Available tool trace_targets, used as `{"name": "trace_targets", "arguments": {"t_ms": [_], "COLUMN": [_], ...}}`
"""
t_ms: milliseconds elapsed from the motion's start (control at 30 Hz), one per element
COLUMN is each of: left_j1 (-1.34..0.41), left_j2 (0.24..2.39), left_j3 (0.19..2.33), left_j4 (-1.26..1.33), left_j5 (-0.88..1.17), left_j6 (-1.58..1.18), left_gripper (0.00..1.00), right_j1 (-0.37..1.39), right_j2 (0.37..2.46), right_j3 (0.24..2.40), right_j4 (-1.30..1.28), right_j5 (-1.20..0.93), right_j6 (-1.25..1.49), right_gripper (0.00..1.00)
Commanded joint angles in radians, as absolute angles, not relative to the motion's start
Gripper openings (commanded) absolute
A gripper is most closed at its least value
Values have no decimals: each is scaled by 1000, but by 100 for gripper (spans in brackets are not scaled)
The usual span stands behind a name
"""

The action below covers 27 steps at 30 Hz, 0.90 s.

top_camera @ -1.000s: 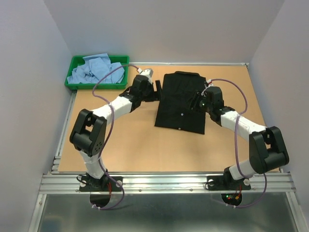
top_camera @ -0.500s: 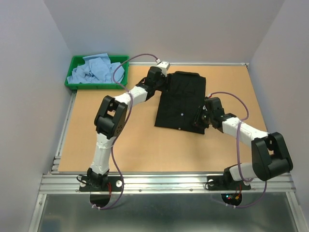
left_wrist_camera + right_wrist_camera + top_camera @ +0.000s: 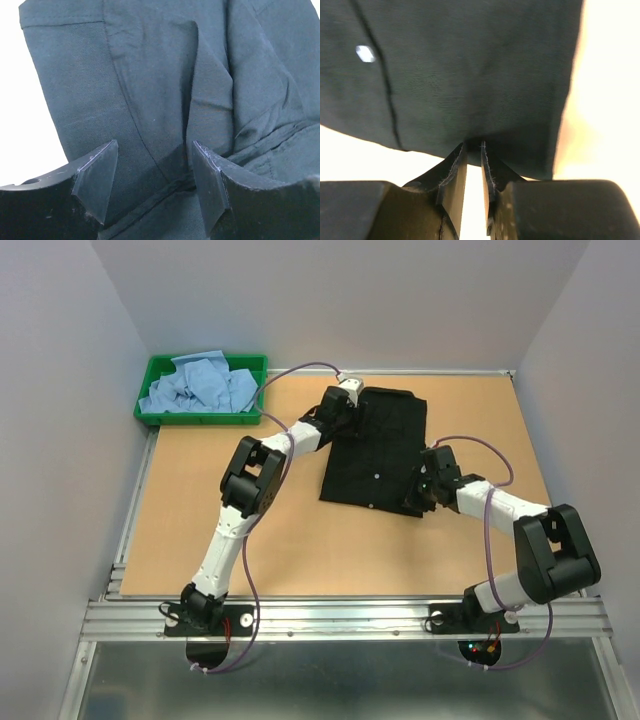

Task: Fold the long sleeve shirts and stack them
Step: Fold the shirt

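A black long sleeve shirt (image 3: 375, 445) lies flat on the brown table, sides folded in, collar at the far end. My left gripper (image 3: 350, 406) is at its far left corner. In the left wrist view it (image 3: 155, 150) stands open, its fingers astride a crease of the black cloth (image 3: 165, 75) without pinching it. My right gripper (image 3: 418, 496) is at the shirt's near right hem. In the right wrist view its jaws (image 3: 473, 145) are drawn almost together, with the hem edge of the shirt (image 3: 470, 65) lying below the tips. Light blue shirts (image 3: 200, 385) lie crumpled in the tray.
The green plastic tray (image 3: 200, 420) sits at the table's far left corner. White walls close in the table on three sides. A metal rail runs along the near edge by both arm bases. A small pale button (image 3: 365, 53) shows on the shirt front.
My left arm has come down at the shirt's far left corner, jaws narrowing a little. My right gripper has dropped to the near right hem and nearly closed above it.
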<state>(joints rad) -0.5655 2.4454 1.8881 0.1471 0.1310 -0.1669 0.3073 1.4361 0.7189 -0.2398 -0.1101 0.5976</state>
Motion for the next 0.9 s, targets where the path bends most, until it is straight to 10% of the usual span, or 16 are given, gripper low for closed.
{"name": "trace_targets", "arguments": {"t_ms": [0, 433, 867], "left_j1": [-561, -552, -680], "left_j2": [2404, 1965, 1422], "left_j3": [1867, 1151, 824], "left_j4": [9, -17, -20], "left_j5": [83, 212, 71], "left_j6": [-247, -480, -463], "left_gripper": [71, 71, 81], "right_j1": [282, 89, 97], "right_j2": [1468, 1813, 2014], "right_j3": [753, 1129, 1562], "right_j4": [-294, -325, -322], "right_j5": [-3, 179, -83], "right_j6": [557, 434, 327], "right_gripper": [23, 23, 30]}}
